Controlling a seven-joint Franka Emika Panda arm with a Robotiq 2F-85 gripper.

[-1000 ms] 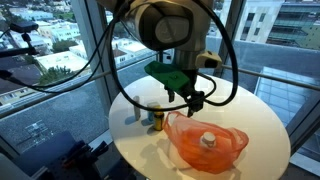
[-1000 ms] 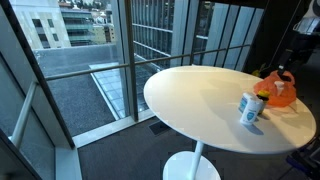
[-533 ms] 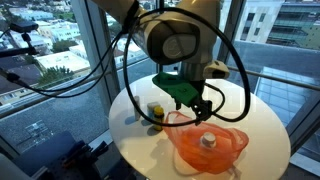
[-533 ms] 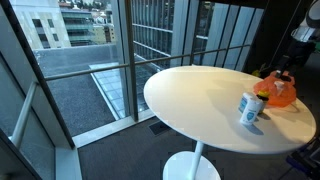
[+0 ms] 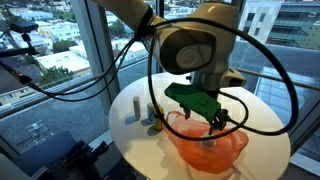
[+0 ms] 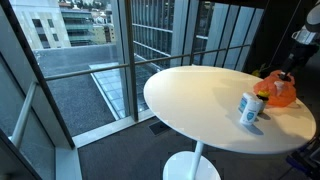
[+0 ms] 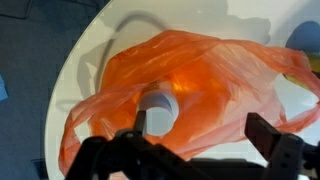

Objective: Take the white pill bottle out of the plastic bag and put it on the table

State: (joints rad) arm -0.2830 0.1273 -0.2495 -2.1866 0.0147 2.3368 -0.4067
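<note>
The pill bottle shows best in the wrist view, as a round white cap seen from above. It stands inside the crumpled orange plastic bag, whose translucent film glows around it, on the white round worktop. The gripper hangs over the bag with its jaws spread wide, holding nothing; the bottle sits just beside one finger. In an exterior view the bottle's white top still shows in the bag. A small can stands near the bag.
</note>
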